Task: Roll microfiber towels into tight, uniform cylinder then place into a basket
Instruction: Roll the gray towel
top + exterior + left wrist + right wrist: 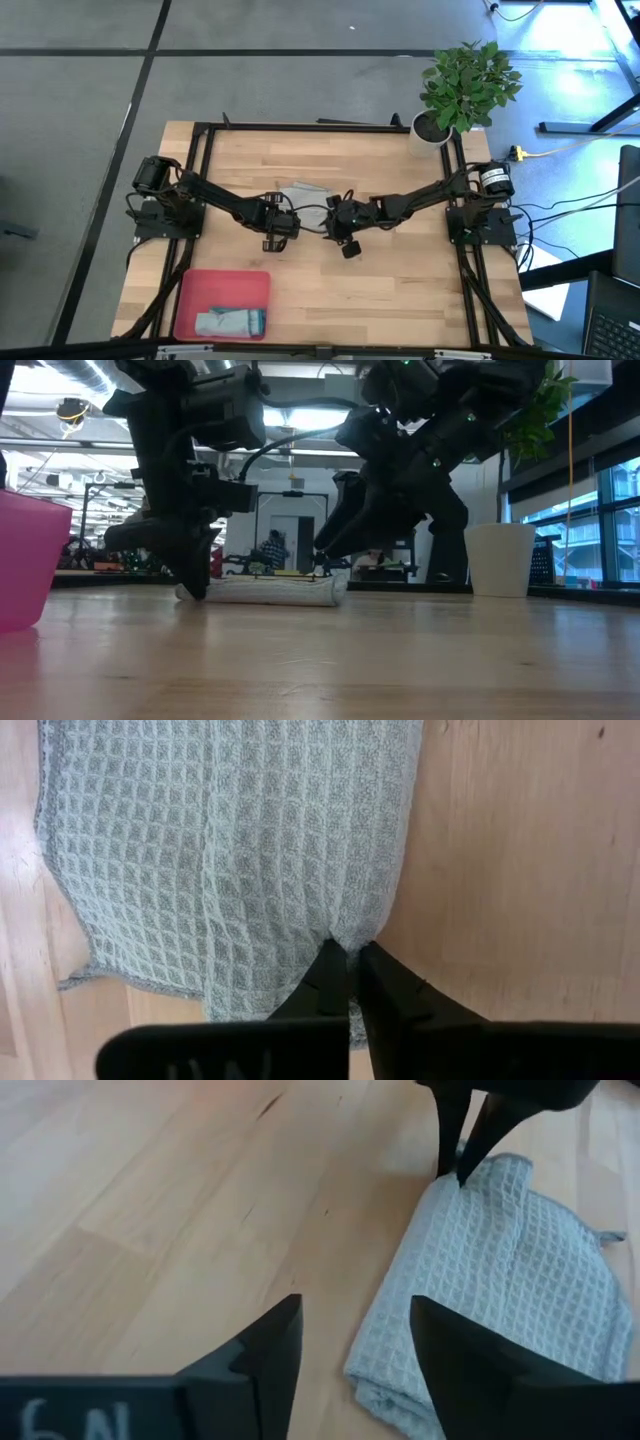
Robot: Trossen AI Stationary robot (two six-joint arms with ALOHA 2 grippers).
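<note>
The light grey microfiber towel [305, 192] lies folded flat on the table's middle [275, 590]. My left gripper [347, 970] is shut on its left end and stands steeply over it [195, 585]. My right gripper [352, 1350] is open and hovers just above the table at the towel's right end [333, 563], touching nothing. The pink-red basket [190, 290] sits at the near left and holds a rolled pale blue-teal towel [230, 322]. My left gripper pinches the grey towel's edge [338, 932] between its two fingertips, and the cloth puckers there. The fingers come steeply from above. In the right wrist view the tips [462, 1160] sit at the towel's end corner. The towel rests on the table, slack.
A white pot with a green plant [440, 125] stands at the far right corner. The basket's wall [25, 560] shows at the left of the low view. Bare wood lies on the near side of the towel and to the basket's right.
</note>
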